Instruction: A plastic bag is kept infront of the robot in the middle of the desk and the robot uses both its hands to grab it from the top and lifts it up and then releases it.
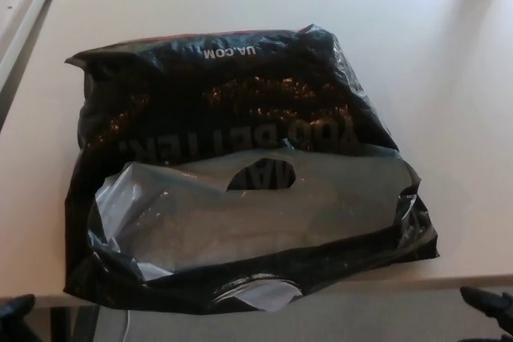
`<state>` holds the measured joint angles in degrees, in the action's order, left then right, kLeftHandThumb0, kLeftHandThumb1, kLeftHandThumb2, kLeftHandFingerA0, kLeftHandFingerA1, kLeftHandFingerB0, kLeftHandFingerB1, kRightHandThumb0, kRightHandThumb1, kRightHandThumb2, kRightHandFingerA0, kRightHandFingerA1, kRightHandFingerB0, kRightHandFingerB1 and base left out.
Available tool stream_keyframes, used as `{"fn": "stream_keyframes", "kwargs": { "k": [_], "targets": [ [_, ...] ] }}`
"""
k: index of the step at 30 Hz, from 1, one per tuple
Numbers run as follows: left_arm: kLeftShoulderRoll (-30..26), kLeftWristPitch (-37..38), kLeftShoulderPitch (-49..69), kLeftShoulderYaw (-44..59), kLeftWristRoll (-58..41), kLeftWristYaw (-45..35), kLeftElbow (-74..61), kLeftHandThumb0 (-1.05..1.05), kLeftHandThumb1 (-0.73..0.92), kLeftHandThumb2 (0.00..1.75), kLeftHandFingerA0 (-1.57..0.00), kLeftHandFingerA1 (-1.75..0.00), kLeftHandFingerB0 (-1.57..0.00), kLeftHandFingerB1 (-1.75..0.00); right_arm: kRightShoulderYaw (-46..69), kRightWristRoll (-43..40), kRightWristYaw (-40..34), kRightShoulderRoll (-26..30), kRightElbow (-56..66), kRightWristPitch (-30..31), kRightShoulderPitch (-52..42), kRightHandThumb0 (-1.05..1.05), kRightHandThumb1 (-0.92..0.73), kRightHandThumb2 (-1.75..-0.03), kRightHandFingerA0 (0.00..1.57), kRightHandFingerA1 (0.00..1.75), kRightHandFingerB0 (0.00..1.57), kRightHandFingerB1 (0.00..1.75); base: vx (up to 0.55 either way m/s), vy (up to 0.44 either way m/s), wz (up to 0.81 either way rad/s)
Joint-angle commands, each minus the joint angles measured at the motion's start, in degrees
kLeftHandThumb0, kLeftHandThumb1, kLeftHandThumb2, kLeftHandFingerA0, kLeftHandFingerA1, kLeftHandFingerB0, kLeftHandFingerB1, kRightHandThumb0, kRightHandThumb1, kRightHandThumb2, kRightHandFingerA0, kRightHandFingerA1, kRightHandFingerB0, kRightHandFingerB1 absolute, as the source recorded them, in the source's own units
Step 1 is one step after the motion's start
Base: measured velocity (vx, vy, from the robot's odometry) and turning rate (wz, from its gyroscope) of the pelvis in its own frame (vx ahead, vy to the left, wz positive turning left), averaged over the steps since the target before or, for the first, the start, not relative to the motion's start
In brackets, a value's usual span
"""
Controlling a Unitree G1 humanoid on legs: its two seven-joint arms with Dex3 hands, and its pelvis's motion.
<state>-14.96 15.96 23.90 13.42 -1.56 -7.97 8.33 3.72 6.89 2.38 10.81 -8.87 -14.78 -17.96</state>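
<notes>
pale desk (449,78), lit from its far left corner. i log: left hand (16,307) at the near left corner, fingers unreadable; black plastic bag (240,166) lying mid-desk, handle end overhanging the near edge; right hand (489,303) near right, fingers unreadable.

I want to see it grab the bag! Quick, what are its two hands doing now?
Left hand: only a tip shows at the bottom corner, off the bag; cannot tell.
Right hand: only a tip shows, off the bag; cannot tell.
</notes>
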Motion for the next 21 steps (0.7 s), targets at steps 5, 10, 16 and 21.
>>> {"fn": "stream_keyframes", "kwargs": {
  "k": [5, 10, 16, 21],
  "targets": [
    [-3.21, 18.29, 3.64, 4.78, -10.88, -9.94, -9.42, -0.72, 0.79, 0.64, -0.78, -0.46, -0.33, -0.32, 3.26, 0.11, -3.45, -0.64, 11.44, -12.91, -3.38, -0.33, -0.51, -0.57, 0.69, 0.46, 0.3, 0.33, 0.0, 0.0, 0.0],
    [-1.6, 21.53, 4.28, 4.26, -11.73, -11.31, -8.82, -0.7, 0.76, 0.64, -0.77, -0.44, -0.35, -0.32, 3.99, -0.01, -3.2, -0.41, 12.01, -14.82, -4.95, -0.37, -0.48, -0.55, 0.66, 0.43, 0.33, 0.33, 0.0, 0.0, 0.0],
    [3.33, 35.31, 3.39, 6.61, -10.89, -7.4, -6.31, -0.68, 0.57, 0.91, -0.61, -0.56, -0.33, -0.47, 4.48, 6.79, -6.81, 0.47, 10.64, -24.83, -6.64, -0.45, -0.47, -0.55, 0.47, 0.37, 0.28, 0.31, 0.0, 0.0, 0.0],
    [3.19, 33.32, 2.74, 9.16, -9.08, -5.16, -7.59, -0.62, 0.69, 0.61, -0.59, -0.38, -0.34, -0.32, 5.6, 10.39, -8.78, 0.9, 12.29, -24.64, -6.48, -0.53, -0.42, -0.67, 0.24, 0.4, 0.16, 0.35, 0.0, 0.0, 0.0]
  ]
}}
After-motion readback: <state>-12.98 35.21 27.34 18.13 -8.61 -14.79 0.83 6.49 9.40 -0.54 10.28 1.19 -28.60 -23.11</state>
